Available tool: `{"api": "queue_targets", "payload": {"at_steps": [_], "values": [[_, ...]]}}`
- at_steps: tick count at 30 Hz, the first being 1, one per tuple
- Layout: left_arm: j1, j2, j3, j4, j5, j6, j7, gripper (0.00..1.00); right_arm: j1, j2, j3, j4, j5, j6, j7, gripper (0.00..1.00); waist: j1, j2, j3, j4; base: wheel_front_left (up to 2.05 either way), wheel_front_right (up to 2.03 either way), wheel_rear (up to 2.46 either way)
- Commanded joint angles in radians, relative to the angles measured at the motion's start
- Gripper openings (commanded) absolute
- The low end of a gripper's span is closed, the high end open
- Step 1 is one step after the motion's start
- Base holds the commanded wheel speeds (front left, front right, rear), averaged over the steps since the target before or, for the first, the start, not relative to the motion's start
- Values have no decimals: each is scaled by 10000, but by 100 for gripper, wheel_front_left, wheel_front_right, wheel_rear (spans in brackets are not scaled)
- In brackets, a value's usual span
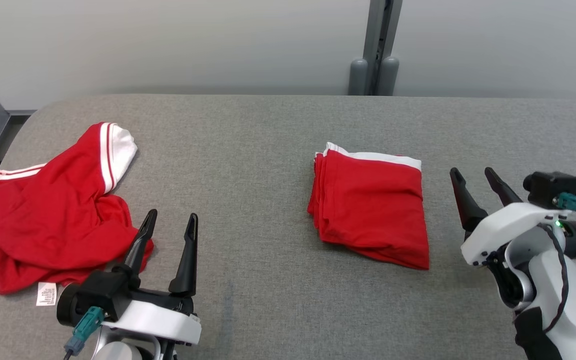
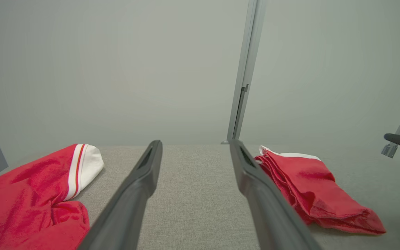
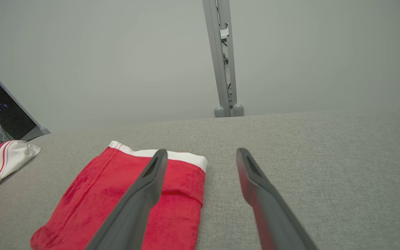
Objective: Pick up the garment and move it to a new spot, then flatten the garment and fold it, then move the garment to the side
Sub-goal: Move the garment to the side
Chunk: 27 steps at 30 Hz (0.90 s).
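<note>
The folded garment (image 1: 370, 210) lies on the grey table (image 1: 258, 150) as a tidy red rectangle with its white band along the far edge. Its stacked, squared layers suggest the folding is finished and it has been set down to rest, perhaps awaiting only the shift to the side. Well to the left of the folded garment, the crumpled garment (image 1: 53, 210) sprawls in a loose red heap, with a white-striped sleeve thrown toward the far side and a white label (image 1: 46, 294) at its near hem. I judge this to be the piece waiting to be picked up. The left gripper (image 1: 173, 216) stands well left of the folded garment, jaws spread wide and holding nothing. Its outer finger is close beside the crumpled garment's nearest edge, though whether it touches the cloth I cannot tell. The right gripper (image 1: 471, 171) stands just right of the folded garment, jaws equally wide and empty, apart from the cloth. Neither garment lies between either pair of jaws: the left pair frames bare table, and the folded garment sits just off the right pair's inner finger.
</note>
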<state>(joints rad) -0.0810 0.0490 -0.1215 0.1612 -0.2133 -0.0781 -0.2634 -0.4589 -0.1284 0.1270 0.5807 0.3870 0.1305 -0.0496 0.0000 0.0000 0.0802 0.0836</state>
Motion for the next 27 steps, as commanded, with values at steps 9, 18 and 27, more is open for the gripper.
{"api": "queue_targets", "payload": {"at_steps": [9,18,27], "values": [[-433,33,-139,-31,-216,117,-16,100,-1939,-266,74,3070,833,3,1780,100,0,0,593,805,0,0,0],[-589,32,-245,-25,-299,160,-16,100,-2768,-52,92,4946,1385,5,2910,100,0,0,817,1280,0,0,0],[-518,32,-256,45,-286,188,-16,100,-2947,143,192,5878,1719,5,3106,0,0,0,668,1443,0,0,0]]}}
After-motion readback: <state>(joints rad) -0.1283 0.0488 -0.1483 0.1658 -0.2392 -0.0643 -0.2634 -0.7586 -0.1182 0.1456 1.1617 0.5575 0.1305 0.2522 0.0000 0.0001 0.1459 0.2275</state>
